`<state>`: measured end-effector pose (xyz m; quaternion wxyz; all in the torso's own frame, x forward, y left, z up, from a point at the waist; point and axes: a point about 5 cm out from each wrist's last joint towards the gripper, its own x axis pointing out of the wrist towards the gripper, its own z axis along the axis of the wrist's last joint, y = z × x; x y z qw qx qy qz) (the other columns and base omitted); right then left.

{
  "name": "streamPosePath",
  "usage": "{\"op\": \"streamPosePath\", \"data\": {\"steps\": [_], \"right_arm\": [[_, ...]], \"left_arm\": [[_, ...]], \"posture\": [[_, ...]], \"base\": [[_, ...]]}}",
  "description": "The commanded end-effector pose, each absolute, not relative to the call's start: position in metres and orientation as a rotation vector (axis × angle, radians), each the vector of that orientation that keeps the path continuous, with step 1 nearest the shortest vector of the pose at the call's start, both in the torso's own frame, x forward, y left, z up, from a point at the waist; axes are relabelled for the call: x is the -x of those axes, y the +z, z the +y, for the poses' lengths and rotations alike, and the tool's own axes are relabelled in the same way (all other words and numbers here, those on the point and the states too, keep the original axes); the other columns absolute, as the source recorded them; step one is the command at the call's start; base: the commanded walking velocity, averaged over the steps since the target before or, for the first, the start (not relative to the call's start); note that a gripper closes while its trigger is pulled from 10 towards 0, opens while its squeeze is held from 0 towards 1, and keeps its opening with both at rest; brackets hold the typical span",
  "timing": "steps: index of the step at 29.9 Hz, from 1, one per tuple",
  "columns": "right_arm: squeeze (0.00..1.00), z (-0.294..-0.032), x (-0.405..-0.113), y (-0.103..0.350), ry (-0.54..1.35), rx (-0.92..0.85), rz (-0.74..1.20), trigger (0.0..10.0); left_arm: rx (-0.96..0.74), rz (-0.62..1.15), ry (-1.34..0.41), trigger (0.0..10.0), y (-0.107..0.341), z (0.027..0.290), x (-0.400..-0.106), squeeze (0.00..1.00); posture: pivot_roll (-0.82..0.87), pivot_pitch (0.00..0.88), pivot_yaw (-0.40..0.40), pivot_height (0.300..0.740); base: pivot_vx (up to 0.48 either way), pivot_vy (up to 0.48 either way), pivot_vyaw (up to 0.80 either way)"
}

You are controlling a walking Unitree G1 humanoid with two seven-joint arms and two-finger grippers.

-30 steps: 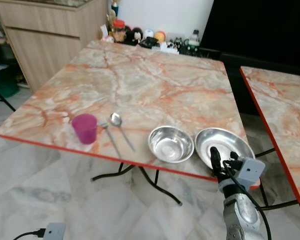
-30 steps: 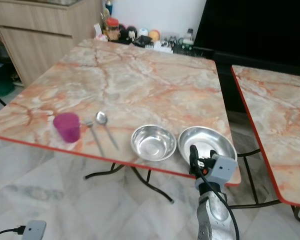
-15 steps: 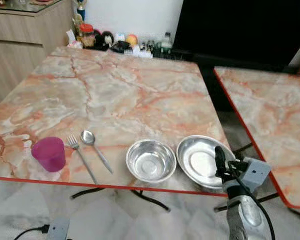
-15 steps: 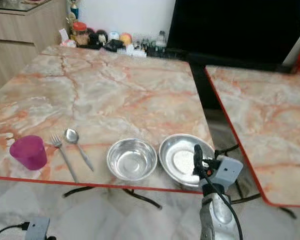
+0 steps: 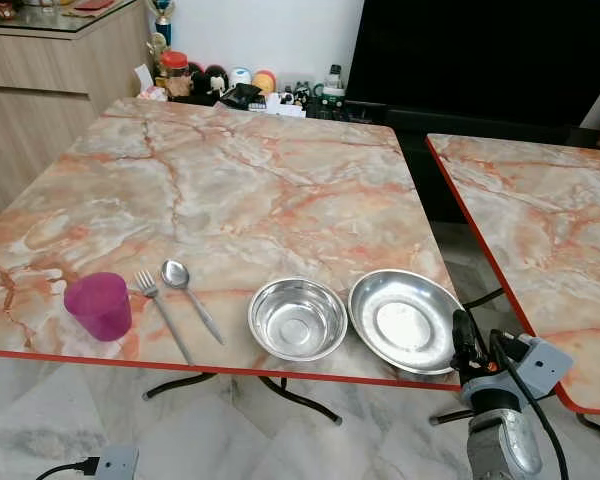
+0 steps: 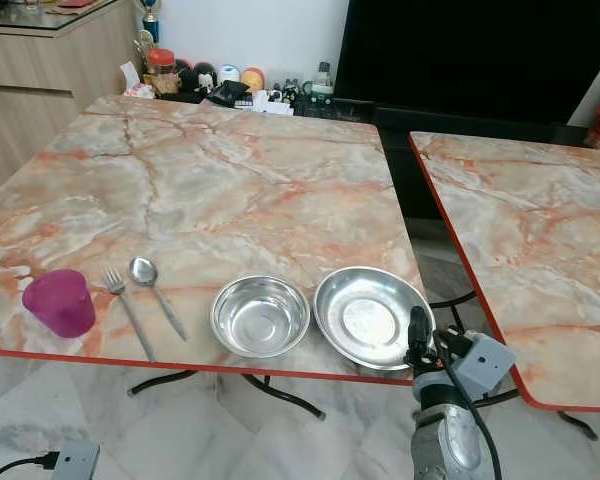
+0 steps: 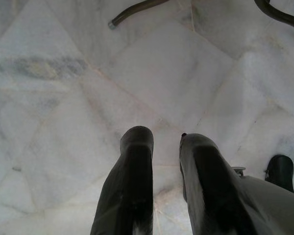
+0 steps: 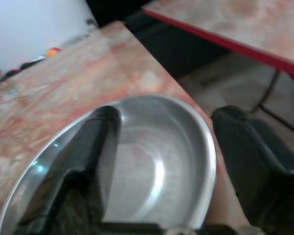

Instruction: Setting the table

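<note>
Nearest the robot, the right gripper (image 5: pixel 469 342) hangs just off the front edge of the marble table (image 5: pixel 280 180), its black fingers spread wide and holding nothing. Directly ahead of it, and very close, sits the shallow steel plate (image 5: pixel 405 320); the wrist camera looks between the two fingers (image 8: pixel 88 161) straight into the plate's rim, though that close view is blurred and contact cannot be told. Just beyond the plate, to the gripper's left, stands the steel bowl (image 5: pixel 297 319), its rim almost meeting the plate's. Further left along the same front edge lie a spoon (image 5: pixel 188 297) and a fork (image 5: pixel 160 313) side by side, then a purple cup (image 5: pixel 98 305) near the corner. Far across the table, at its back edge, is a cluster of small jars and ornaments (image 5: pixel 235 82). A second marble table (image 5: pixel 540 220) stands off to the gripper's right.

The left gripper (image 7: pixel 161 186) hangs idle over the pale floor tiles (image 7: pixel 88 98), fingers slightly parted.

The step in hand looks like an approach to the plate. The next move would call for easing forward so one finger goes over the rim and one under, then closing.
</note>
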<state>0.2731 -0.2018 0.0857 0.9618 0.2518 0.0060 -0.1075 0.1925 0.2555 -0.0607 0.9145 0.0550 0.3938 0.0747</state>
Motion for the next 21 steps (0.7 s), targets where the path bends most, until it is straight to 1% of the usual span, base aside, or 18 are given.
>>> {"op": "streamPosePath", "data": {"steps": [1,5,8,11,21], "right_arm": [[0.0,-0.208,-0.275,0.084,-0.26,-0.541,0.035,10.0],[0.0,-0.21,-0.277,0.084,-0.279,-0.6,0.05,10.0],[0.0,-0.211,-0.278,0.083,-0.276,-0.594,0.058,10.0],[0.0,-0.211,-0.279,0.075,-0.28,-0.605,0.119,10.0],[0.0,-0.208,-0.282,0.067,-0.267,-0.602,0.175,10.0]], "left_arm": [[-0.117,0.835,0.146,10.0,-0.064,0.255,-0.187,0.0],[-0.118,0.832,0.144,10.0,-0.064,0.256,-0.187,0.0],[-0.121,0.831,0.142,10.0,-0.063,0.256,-0.188,0.0],[-0.124,0.831,0.14,10.0,-0.063,0.257,-0.188,0.0],[-0.129,0.834,0.136,10.0,-0.063,0.257,-0.188,0.0]], "posture": [[0.11,0.097,-0.088,0.74],[0.13,0.1,-0.088,0.74],[0.13,0.102,-0.086,0.74],[0.13,0.103,-0.083,0.74],[0.13,0.099,-0.083,0.74]], "base": [[0.0,0.0,0.0],[0.0,0.0,0.0],[0.0,0.0,0.0],[0.0,0.0,0.0],[0.0,0.0,0.0]]}}
